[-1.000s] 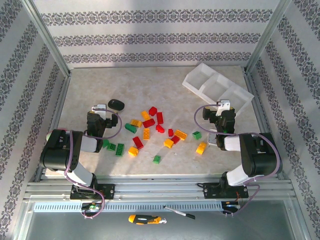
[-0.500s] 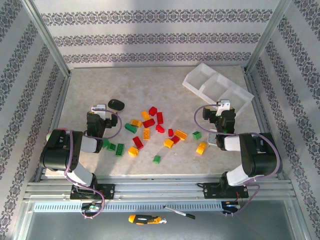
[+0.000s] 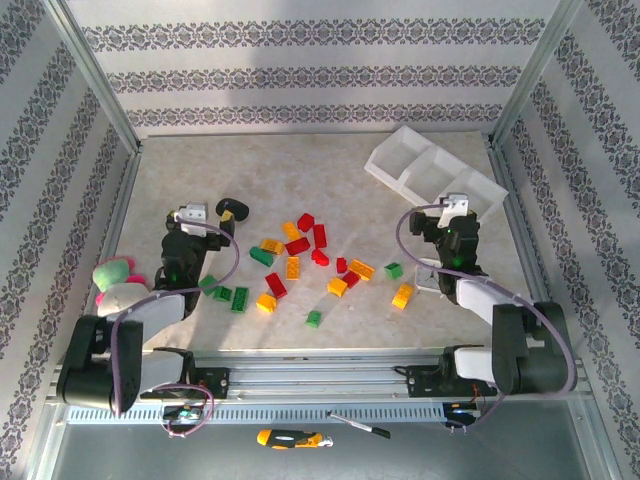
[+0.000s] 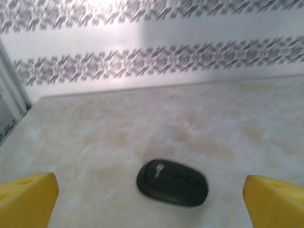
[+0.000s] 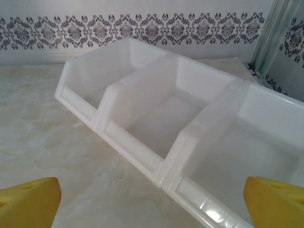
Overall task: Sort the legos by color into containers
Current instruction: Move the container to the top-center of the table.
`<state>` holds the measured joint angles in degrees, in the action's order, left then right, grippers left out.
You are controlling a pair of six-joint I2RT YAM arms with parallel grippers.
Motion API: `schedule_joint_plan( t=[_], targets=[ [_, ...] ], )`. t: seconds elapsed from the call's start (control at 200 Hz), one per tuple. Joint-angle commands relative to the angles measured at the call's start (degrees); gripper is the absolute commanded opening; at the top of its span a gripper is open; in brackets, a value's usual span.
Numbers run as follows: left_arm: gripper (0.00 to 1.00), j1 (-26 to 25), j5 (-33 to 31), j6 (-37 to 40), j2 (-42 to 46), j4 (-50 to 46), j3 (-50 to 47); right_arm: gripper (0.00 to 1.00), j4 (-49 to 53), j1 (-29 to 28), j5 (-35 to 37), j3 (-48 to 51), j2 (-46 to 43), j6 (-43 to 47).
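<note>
From above, small studded plastic legos (image 3: 297, 246) in red, yellow-orange and green lie loose in the middle of the pale table (image 3: 330, 190). The white see-through three-box tray (image 3: 432, 175) sits at two o'clock. The left gripper (image 3: 197, 222) is at nine o'clock of the bricks, and the right gripper (image 3: 452, 212) is at three.

Left wrist: the yellow fingertips (image 4: 26, 199) are wide apart and hold nothing. A blurry black oval (image 4: 172, 183), maybe a mouse, lies at twelve.

Right wrist: the fingertips (image 5: 28, 202) are wide apart and hold nothing. The tray is at twelve.

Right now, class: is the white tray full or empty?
Empty: the tray shows three bare compartments, while the legos lie loose on the table.
</note>
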<state>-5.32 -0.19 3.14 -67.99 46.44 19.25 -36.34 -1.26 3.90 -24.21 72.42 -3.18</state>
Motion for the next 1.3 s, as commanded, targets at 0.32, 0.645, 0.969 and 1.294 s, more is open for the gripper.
schedule_joint_plan(
  t=[0.32,0.645,0.969,1.294],
  targets=[
    [0.99,-18.6,2.2,4.0,-0.1,-16.6,11.6,0.98,42.0,0.0,2.1,-28.9,4.5,-12.4],
    [0.99,-29.9,3.0,-1.7,-12.8,-9.2,16.6,0.98,52.5,1.3,10.2,-45.6,21.5,-22.0],
    [0.99,-33.7,4.2,-3.0,-18.6,-5.8,19.1,0.75,56.8,3.5,8.2,-54.0,34.3,-27.8],
    [0.99,-33.9,2.9,-1.7,-17.6,-7.5,18.7,0.41,59.0,3.6,8.2,-57.8,38.9,-28.6]
  ],
)
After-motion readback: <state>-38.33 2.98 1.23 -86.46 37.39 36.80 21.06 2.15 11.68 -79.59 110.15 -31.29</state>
